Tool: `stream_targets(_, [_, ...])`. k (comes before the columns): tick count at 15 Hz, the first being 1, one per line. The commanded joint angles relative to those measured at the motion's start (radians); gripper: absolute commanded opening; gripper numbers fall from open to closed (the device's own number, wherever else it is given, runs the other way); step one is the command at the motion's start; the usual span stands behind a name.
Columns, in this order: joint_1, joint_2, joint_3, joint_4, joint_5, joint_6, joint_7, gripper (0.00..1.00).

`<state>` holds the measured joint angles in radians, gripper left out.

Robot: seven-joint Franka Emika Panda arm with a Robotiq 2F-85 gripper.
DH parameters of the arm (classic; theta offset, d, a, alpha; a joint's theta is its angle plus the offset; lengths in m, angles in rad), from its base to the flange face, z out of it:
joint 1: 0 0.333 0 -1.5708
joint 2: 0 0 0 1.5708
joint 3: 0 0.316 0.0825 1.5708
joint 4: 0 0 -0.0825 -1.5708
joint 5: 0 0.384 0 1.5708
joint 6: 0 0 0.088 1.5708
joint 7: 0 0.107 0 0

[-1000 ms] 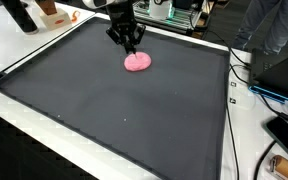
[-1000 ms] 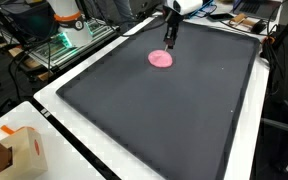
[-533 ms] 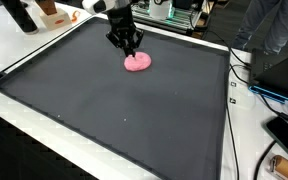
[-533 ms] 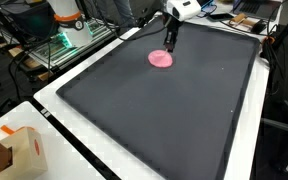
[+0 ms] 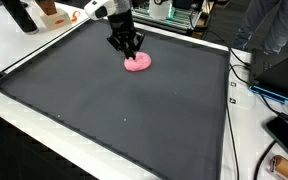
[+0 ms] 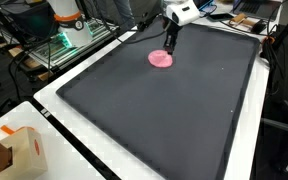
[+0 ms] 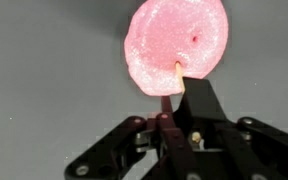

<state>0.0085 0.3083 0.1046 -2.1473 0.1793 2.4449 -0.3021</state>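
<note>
The black gripper (image 7: 174, 88) stood clenched, the point of its thin wooden stick touching the flat pink putty disc (image 7: 169, 35); I judged it mid-poke, and any lift needed gentleness.

The dark mat (image 5: 124, 110) on the desk (image 5: 29, 50) is being viewed from above and from some way off in both exterior views, each being aimed obliquely from a different side. The pink disc (image 6: 160, 59) and the claw (image 6: 168, 45) are being shared by all three views. The wrist view is being taken close, looking down, with the claw being framed from the bottom edge.
</note>
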Motion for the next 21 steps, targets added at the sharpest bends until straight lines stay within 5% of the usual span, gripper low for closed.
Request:
stream_targets(1, [-0.018, 0.018, 0.017, -0.010, 0.029, 0.021, -0.021, 0.06])
stream_targets(21, [-0.031, -0.033, 0.021, -0.034, 0.046, 0.006, -0.017, 0.06])
